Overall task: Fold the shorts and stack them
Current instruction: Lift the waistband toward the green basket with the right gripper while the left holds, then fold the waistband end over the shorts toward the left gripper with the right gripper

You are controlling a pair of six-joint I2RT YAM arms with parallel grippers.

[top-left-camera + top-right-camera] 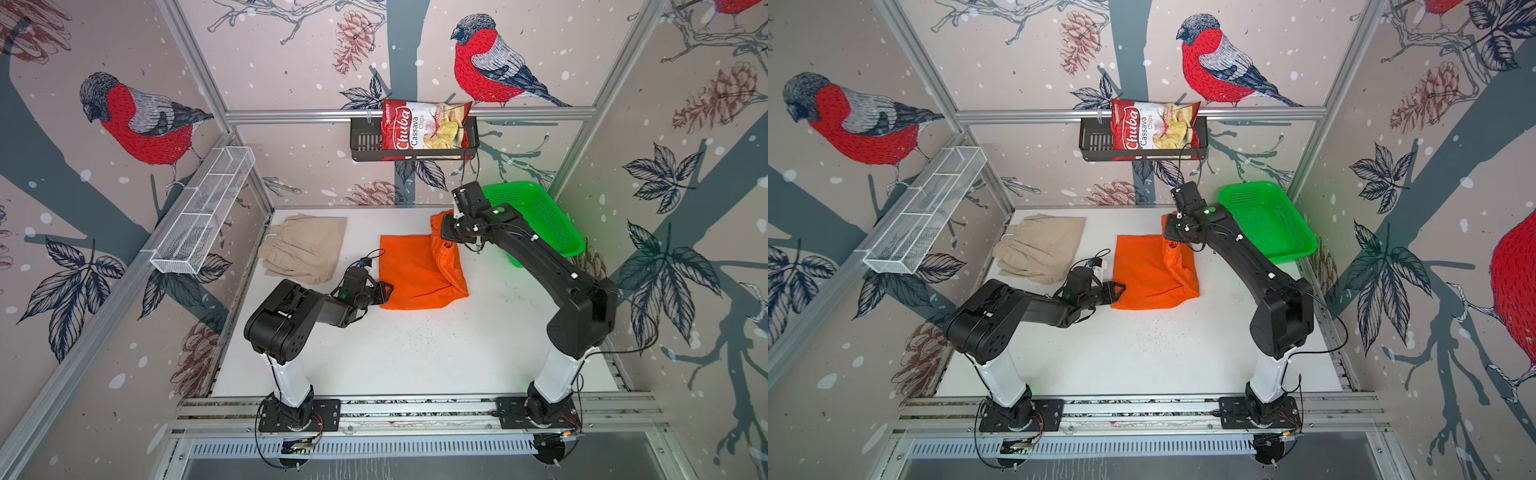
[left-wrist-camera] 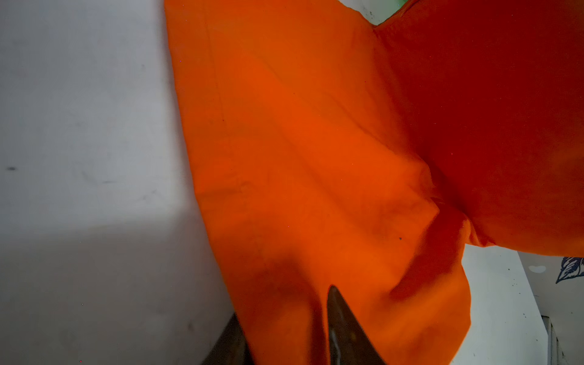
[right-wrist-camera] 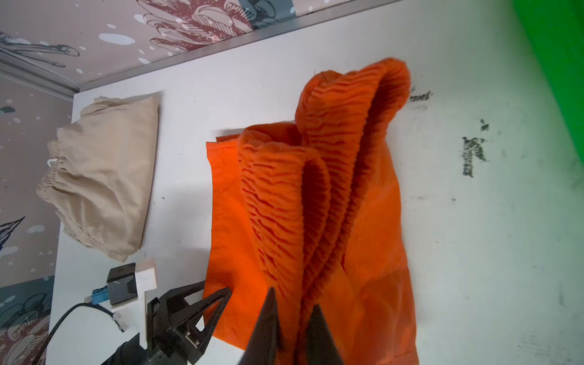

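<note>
**Both top views: orange fold under way, stack not begun**

Show the beige shorts (image 1: pixel 303 247) at the far left of the bench (image 1: pixel 415 357), seemingly folded already, well apart from the orange shorts (image 1: pixel 415 270) at mid-bench. Clamped by the right gripper (image 3: pixel 294 303): the gathered orange waistband, raised at the far right near the basket (image 1: pixel 540 224). Straddled by the left gripper (image 1: pixel 384 291), fingers (image 2: pixel 341 325) either side: the near left corner. Cannot tell whether pinched. Judged about halfway: orange fold to finish, then stacking. No orange logo or drawstring to be made out. From above, right gripper tips lost in cloth.
</note>
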